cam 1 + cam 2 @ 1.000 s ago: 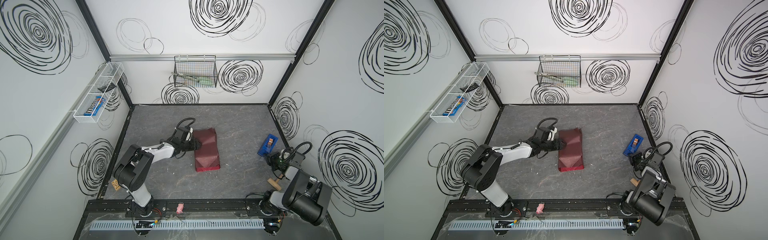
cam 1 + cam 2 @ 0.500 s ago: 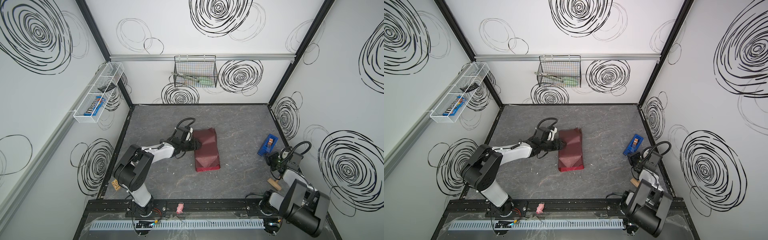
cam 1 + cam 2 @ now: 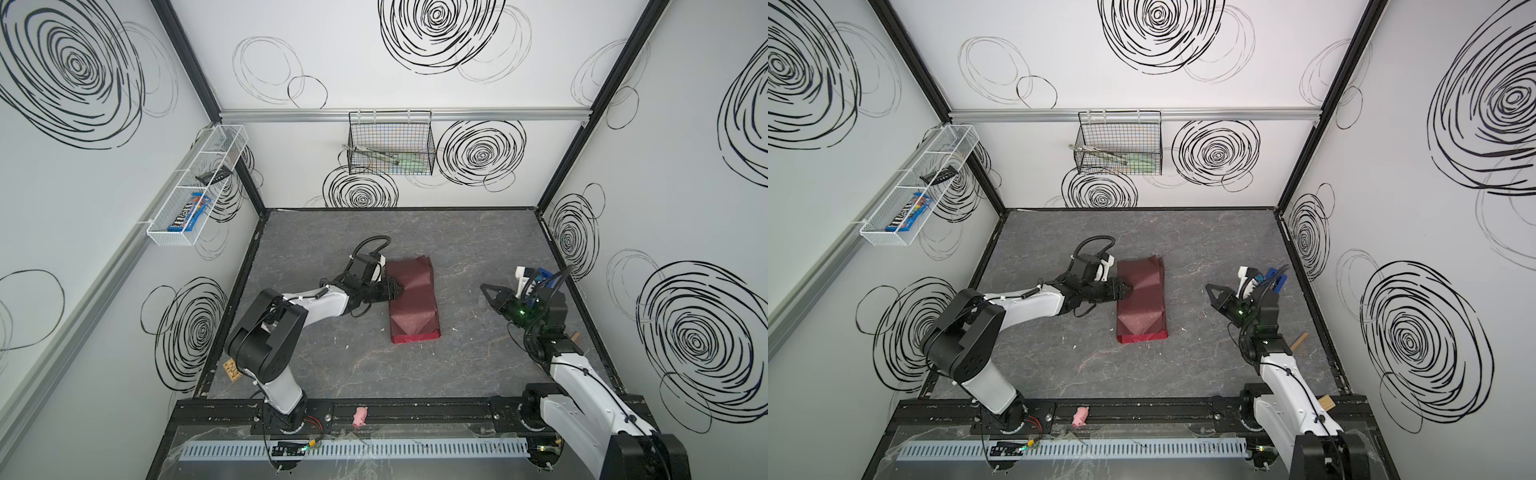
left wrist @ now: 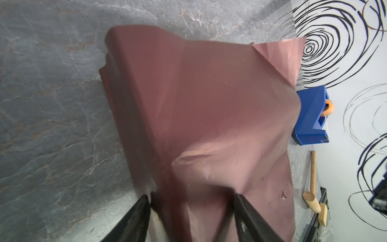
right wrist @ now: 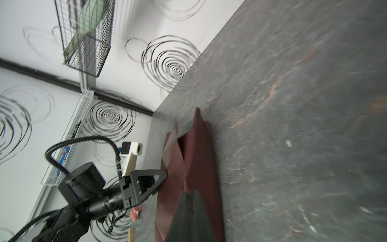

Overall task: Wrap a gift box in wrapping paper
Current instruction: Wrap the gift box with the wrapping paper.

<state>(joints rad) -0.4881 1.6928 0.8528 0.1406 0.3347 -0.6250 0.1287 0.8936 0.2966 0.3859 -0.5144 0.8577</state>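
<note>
The wrapping paper [image 3: 413, 299] is already folded over the gift box in the middle of the table [image 3: 457, 249]. The box is totally hidden under it, but both ends look unfinished (the far one has a corner sticking up) and I can't spot any tape. The left gripper [image 3: 395, 291] has its fingers [image 4: 142, 209] spread wide either side of the paper-covered edge and seems to be clamping the bundle, while the right gripper [image 3: 487, 288] hangs pinched shut and empty, well apart from it, near the blue tape dispenser [image 4: 312, 117]. I'd say roughly halfway: taping the seam and folding in the ends is what's left.
</note>
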